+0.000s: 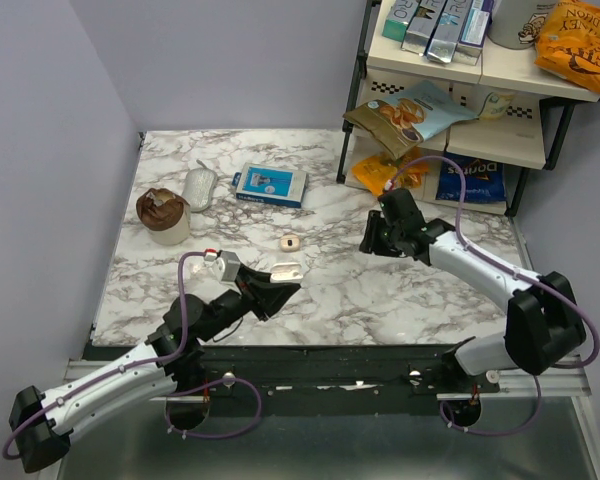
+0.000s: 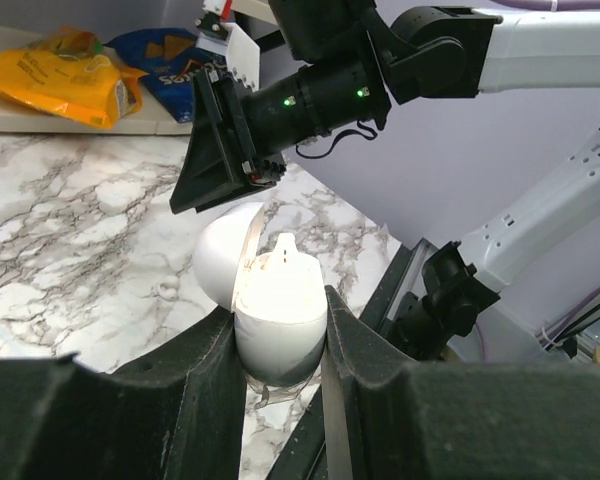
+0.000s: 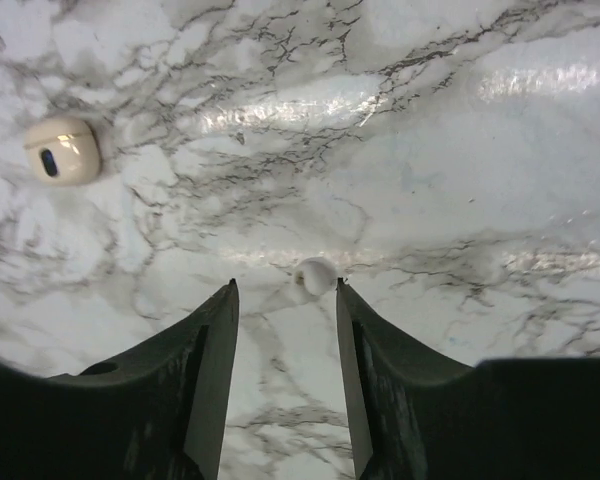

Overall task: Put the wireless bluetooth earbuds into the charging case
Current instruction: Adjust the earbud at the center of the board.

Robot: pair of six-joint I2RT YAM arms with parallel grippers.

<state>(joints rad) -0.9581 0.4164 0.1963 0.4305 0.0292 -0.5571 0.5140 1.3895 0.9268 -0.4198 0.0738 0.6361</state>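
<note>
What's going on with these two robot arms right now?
The left gripper is clamped on a white charging case with its lid open. The right gripper hangs open just over a small white earbud lying on the marble table, not yet gripping it. A small beige case sits apart on the table.

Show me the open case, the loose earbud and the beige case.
Open case (image 2: pixel 280 320): left wrist view, its white body.
Earbud (image 3: pixel 315 276): right wrist view, its middle.
Beige case (image 3: pixel 62 150): right wrist view, its top.

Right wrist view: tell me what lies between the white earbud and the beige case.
Nothing: bare marble table separates earbud and beige case, seen in the right wrist view.
</note>
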